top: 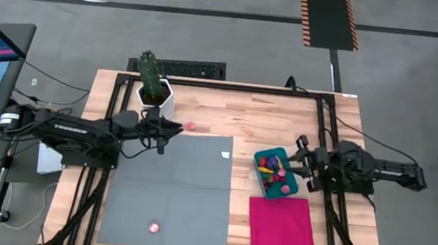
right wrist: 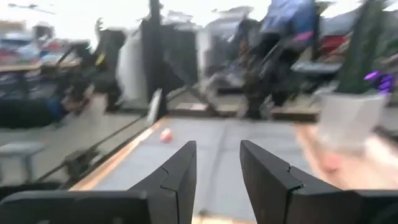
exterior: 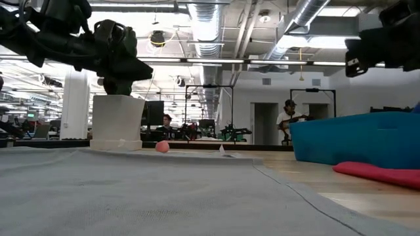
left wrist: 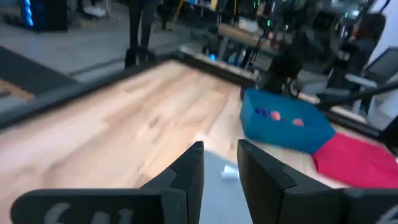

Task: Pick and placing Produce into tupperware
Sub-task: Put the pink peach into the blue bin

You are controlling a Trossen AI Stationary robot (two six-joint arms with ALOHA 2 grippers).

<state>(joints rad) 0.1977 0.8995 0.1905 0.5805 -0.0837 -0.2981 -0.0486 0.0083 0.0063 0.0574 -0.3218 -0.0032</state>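
1. High view: I have the small teal rectangular plastic tub (top: 276, 173) right of centre, already holding several small red, pink and yellow toy pieces (top: 272, 171). It sits just above the magenta cloth (top: 281, 231), which I judge keeps it within easy reach of the right arm. The right gripper (top: 298, 157) hangs over the tub's right edge. The left gripper (top: 166, 134) hovers at the upper edge of the grey mat (top: 171, 187), below the green cactus in its white hexagonal pot (top: 154, 83). Two pink toy pieces remain out: one on the bare wood (top: 191, 125) near the left gripper, one low on the mat (top: 154, 227).

2. Low view: the pink piece (exterior: 161, 147) lies at centre left beside the white pot (exterior: 117, 122); the teal tub (exterior: 357, 139) fills the right side. Both arms ride high, so nothing is being touched.

3. Left wrist view: my left fingers (left wrist: 189, 171) stand apart with nothing between them, aimed toward the tub (left wrist: 286, 124).

4. Right wrist view: the right fingers (right wrist: 180, 168) are likewise spread and empty, looking across the mat at a pink piece (right wrist: 165, 135). I'd send the left arm to the nearer piece next.
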